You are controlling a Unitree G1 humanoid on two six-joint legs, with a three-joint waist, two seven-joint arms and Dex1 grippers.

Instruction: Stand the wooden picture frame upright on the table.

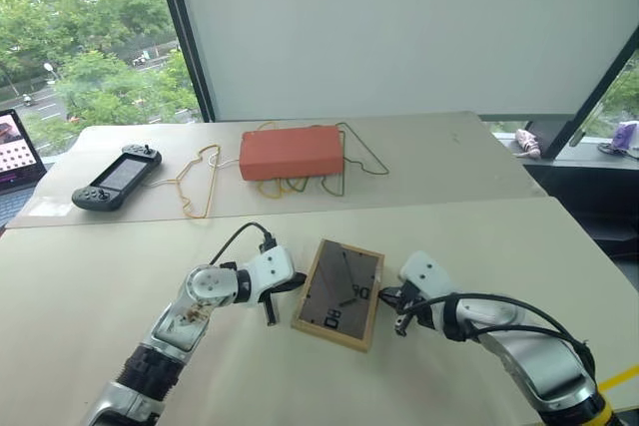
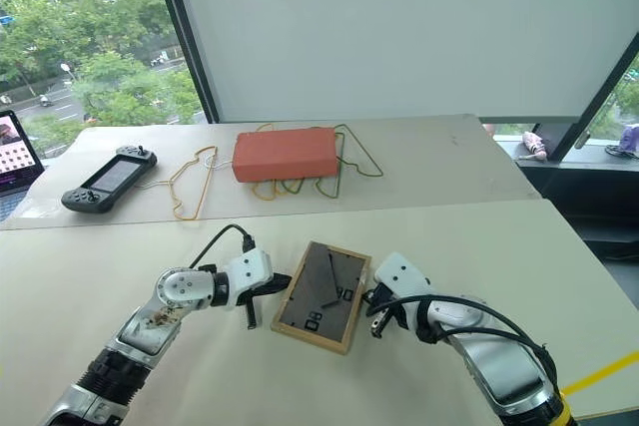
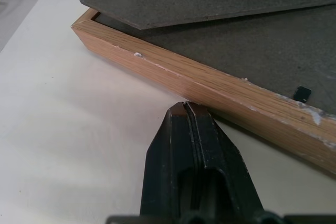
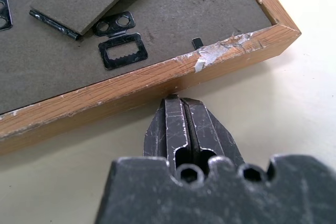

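Left gripper (image 1: 270, 303): jaws pressed together, empty, tips at the frame's left wooden edge.
Right gripper (image 1: 395, 308): jaws pressed together, empty, tips at the frame's right edge.
Wooden picture frame (image 1: 339, 293): lay flat, dark back up, on the table (image 1: 90, 276), between both grippers.
Orange-red box (image 1: 291, 152): farther back, atop wire hangers (image 1: 200, 179).
Game controller (image 1: 117, 177): far left.

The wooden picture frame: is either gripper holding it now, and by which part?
Neither holds it. The wooden picture frame lies back-up on the table; the shut left gripper and right gripper only meet its opposite long edges.
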